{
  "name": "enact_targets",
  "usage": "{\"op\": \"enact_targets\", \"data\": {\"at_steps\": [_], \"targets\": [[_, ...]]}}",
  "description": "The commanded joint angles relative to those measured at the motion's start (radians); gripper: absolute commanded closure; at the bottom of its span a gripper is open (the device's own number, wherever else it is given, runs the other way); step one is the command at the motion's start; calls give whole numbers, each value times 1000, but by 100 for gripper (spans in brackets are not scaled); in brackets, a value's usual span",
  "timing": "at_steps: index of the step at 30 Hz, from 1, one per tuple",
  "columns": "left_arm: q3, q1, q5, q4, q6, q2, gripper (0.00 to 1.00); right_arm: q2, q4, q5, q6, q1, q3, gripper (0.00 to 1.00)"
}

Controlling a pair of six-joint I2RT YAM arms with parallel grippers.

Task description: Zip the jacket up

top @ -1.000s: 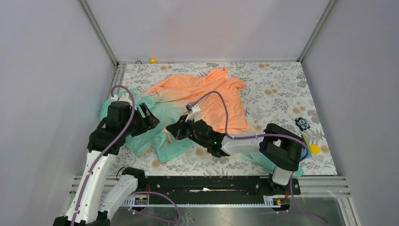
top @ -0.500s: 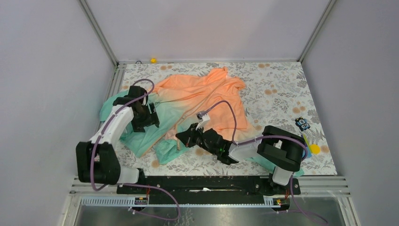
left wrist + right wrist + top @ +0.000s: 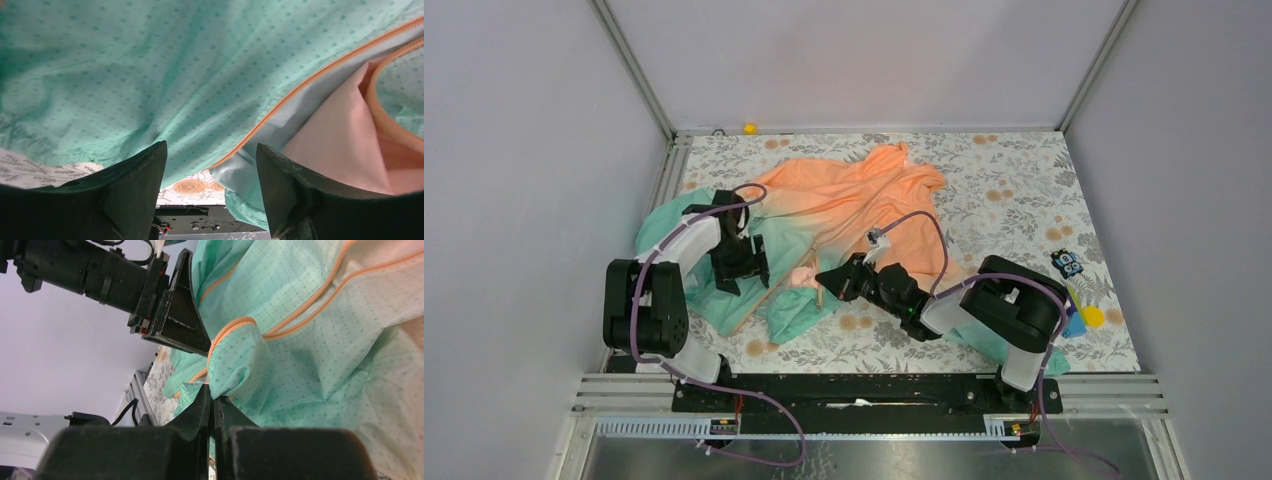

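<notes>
The jacket [image 3: 854,205] lies crumpled on the table, orange at the far side and teal at the near left. My right gripper [image 3: 824,281] is shut on a fold of teal hem with the orange zipper edge [image 3: 227,329] and holds it just above the table; the pinch shows in the right wrist view [image 3: 212,397]. My left gripper [image 3: 746,265] is open and empty, low over the teal fabric just left of that fold. In the left wrist view the left gripper [image 3: 210,167] has teal cloth and a zipper line [image 3: 300,87] past its fingertips. The zipper slider is not visible.
The floral table [image 3: 1024,180] has a black rail [image 3: 854,390] along its near edge. A small yellow object [image 3: 749,128] sits at the far edge. A blue-black item [image 3: 1069,264] and a yellow piece [image 3: 1092,316] lie at the right. Grey walls close in on both sides.
My left arm has folded down and its gripper has come nearer over the teal hem. My right gripper has moved right with the hem fold in it, bunching the fabric.
</notes>
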Motion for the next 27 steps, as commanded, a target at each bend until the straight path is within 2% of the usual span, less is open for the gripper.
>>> {"op": "enact_targets", "data": {"at_steps": [1, 7, 10, 17, 21, 27], "targets": [[-5, -35, 64, 26, 26, 27, 29, 40, 96, -71, 40, 1, 30, 100], [-6, -79, 68, 33, 30, 58, 33, 58, 85, -81, 48, 0, 50, 100], [11, -80, 18, 26, 25, 74, 51, 54, 73, -81, 41, 1, 53, 100], [25, -80, -40, 37, 27, -9, 77, 44, 46, -93, 25, 0, 65, 100], [24, -80, -56, 50, 23, -75, 98, 36, 33, -90, 17, 0, 65, 100], [23, -80, -77, 63, 28, -153, 100, 47, 21, -96, 18, 3, 76, 100]]}}
